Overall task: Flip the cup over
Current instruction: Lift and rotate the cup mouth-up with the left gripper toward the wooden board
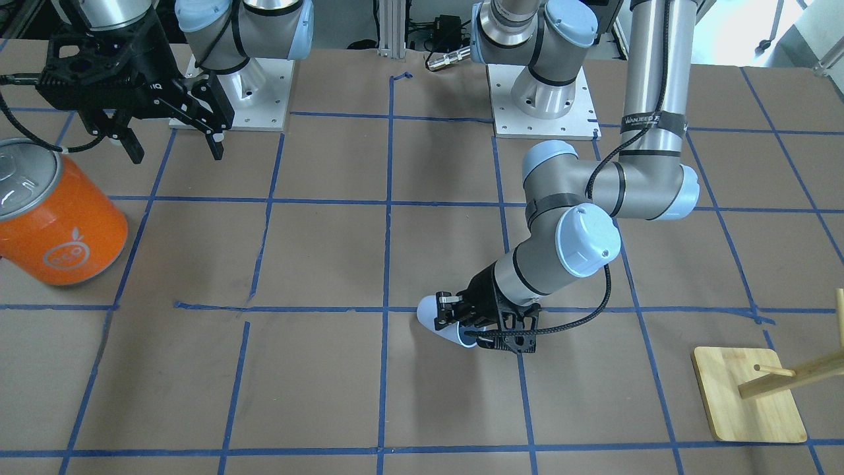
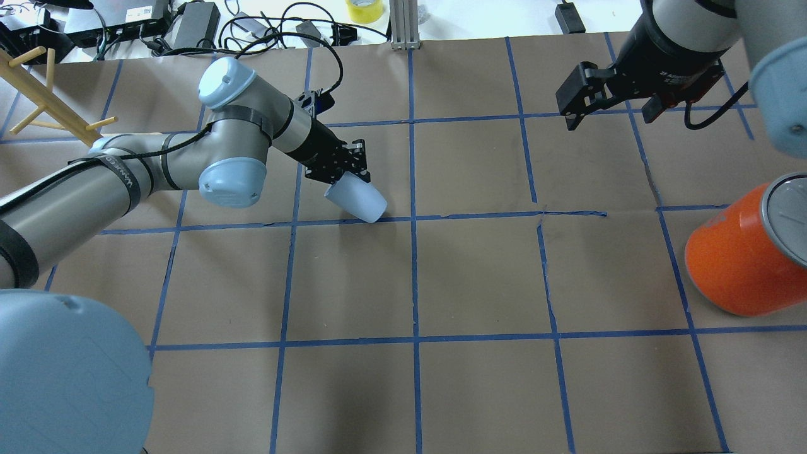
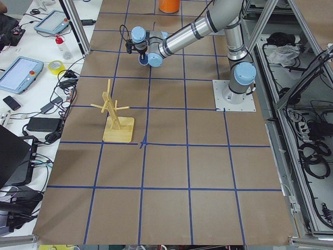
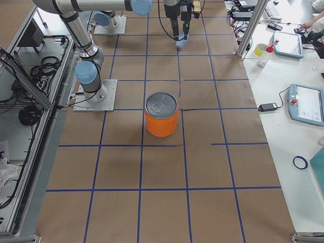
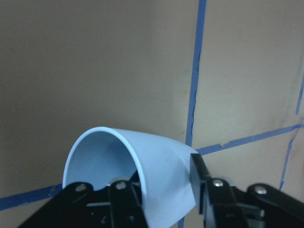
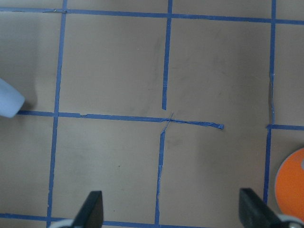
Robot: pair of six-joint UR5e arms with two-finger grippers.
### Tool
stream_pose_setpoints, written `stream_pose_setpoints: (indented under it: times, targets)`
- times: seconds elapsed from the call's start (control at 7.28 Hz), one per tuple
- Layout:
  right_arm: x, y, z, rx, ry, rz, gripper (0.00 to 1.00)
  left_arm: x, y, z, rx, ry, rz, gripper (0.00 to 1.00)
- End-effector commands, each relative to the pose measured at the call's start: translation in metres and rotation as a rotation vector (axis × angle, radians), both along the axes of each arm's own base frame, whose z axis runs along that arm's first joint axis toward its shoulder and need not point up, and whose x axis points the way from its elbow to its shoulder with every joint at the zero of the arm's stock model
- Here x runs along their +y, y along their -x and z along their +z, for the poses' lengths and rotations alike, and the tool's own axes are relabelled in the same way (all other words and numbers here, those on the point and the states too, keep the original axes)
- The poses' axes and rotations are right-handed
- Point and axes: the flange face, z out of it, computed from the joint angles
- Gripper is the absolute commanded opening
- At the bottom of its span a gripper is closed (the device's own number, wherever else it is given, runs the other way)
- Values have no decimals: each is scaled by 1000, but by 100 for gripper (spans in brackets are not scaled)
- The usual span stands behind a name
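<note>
Pinching the cup (image 2: 356, 197) wall between my left fingers (image 5: 202, 183), tilted mid-flip; right fingers (image 6: 92, 209) spread, idle; next I should complete the wrist roll

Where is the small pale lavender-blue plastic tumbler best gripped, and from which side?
At the rim wall, from the mouth end, one finger inside and one outside. The small lavender-blue plastic tumbler is tilted with its open mouth toward the left gripper, which pinches it that way; the wall is thin.
</note>
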Motion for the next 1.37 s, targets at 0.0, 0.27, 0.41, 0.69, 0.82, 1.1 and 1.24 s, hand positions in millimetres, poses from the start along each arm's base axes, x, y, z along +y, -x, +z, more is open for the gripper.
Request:
stream_pose_setpoints:
  times: [0.0, 0.27, 0.41, 0.69, 0.82, 1.1, 1.24]
  targets:
    - [0, -1, 3, 0, 9, 2, 100, -34, -23, 61, -247, 74, 25, 0]
    - [-2, -1, 12, 1, 33, -2, 100, -38, -43, 91, -475, 165, -42, 0]
    - [-5, 0, 18, 1, 44, -1, 100, -44, -62, 101, -610, 242, -136, 0]
    - [-19, 0, 18, -3, 40, -1, 100, -54, -85, 87, -618, 292, -101, 0]
    - [-34, 1, 20, -13, 31, 0, 100, -58, -102, 88, -618, 305, -90, 0]
    - [-46, 1, 30, -4, -14, 1, 100, -48, -140, 47, -508, 228, -36, 0]
    - [-46, 1, 29, -4, -18, 1, 100, -44, -139, 35, -499, 214, -16, 0]
